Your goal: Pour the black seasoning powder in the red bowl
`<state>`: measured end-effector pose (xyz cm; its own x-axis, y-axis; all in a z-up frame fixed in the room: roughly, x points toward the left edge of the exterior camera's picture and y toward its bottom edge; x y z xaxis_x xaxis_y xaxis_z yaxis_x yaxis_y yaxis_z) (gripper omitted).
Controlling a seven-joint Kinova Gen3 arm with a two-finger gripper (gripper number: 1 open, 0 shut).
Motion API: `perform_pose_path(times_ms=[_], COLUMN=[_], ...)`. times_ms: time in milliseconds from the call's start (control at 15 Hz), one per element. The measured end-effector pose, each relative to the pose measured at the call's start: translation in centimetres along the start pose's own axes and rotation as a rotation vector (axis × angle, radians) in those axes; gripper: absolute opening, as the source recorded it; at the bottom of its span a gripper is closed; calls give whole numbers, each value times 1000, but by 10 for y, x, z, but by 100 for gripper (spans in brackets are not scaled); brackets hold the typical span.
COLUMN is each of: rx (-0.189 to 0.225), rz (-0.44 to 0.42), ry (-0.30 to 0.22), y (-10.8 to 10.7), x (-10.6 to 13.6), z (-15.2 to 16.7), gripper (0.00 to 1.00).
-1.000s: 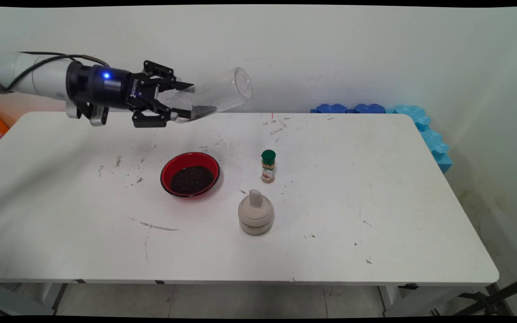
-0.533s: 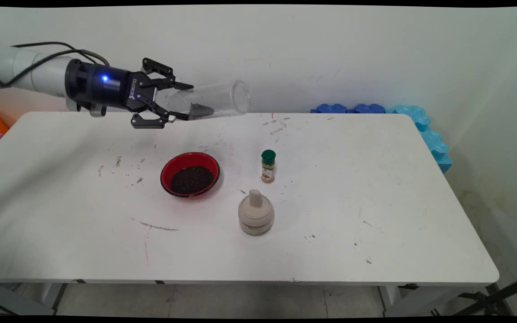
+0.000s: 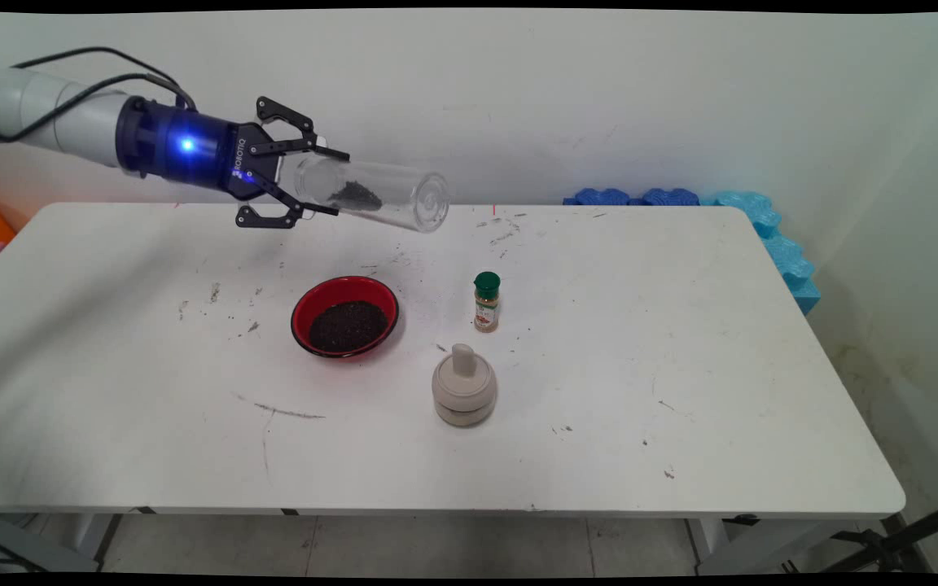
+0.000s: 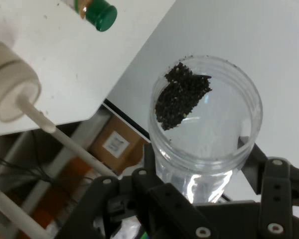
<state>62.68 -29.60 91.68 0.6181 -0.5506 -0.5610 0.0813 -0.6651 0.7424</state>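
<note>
Nearest the table's front edge stands a beige lidded jar (image 3: 464,395) with a knob on top. Behind it are a green-capped spice bottle (image 3: 486,301) and, to its left, a red bowl (image 3: 345,316) of dark grounds. Farther back and above the table's far left, my gripper (image 3: 316,181) is clamped near the mouth of a clear glass (image 3: 371,194) lying on its side, a clump of dark grounds (image 4: 181,94) inside. A second ago the base pointed upward; now it tips slightly down toward the table.
</note>
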Motion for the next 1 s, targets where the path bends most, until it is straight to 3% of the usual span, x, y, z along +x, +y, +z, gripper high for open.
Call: perform_pose_path(times_ms=[267, 1000], rx=[39, 88], rz=[240, 867], ry=[10, 0], y=[9, 45], x=[0, -7], z=[-3, -8], gripper=[0, 0])
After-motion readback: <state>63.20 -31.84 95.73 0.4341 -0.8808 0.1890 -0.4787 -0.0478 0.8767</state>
